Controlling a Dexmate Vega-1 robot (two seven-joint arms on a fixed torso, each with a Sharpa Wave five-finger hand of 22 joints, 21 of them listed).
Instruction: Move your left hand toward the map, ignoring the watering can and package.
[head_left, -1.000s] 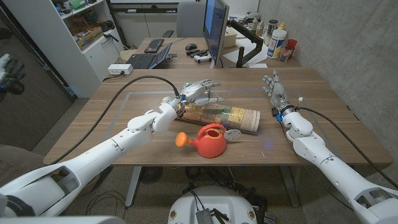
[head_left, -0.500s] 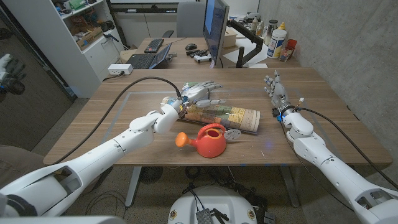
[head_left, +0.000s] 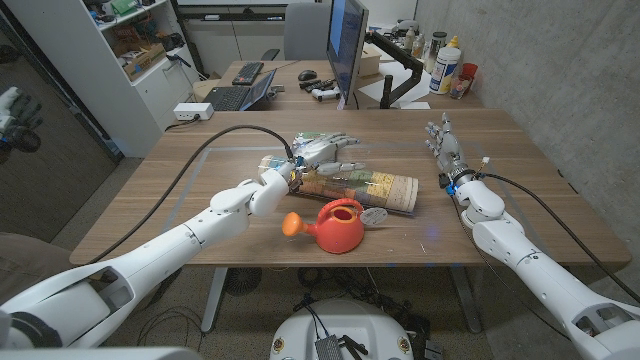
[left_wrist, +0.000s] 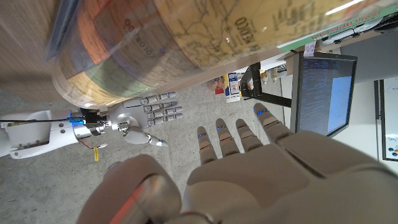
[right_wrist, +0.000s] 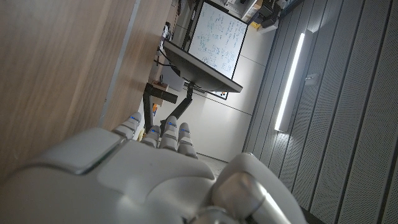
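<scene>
A: Map (head_left: 362, 187) is rolled, lying mid-table, just behind the red watering can (head_left: 338, 225). Left hand (head_left: 325, 151) over its left end, fingers spread, holding nothing.
B: Contact?
A: Can't tell from the head view. Left wrist view puts the map (left_wrist: 186, 43) close, with the fingers (left_wrist: 239, 134) off it.
B: Right hand (head_left: 441, 140)?
A: Empty, fingers straight, well apart from the map.

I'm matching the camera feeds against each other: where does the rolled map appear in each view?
Head view: the map lies across the table's middle, behind the red watering can, with the left hand at its left end.
Left wrist view: the map spans the top, above the fingers.
Right wrist view: not in it.
Shared landmark: the monitor.
</scene>
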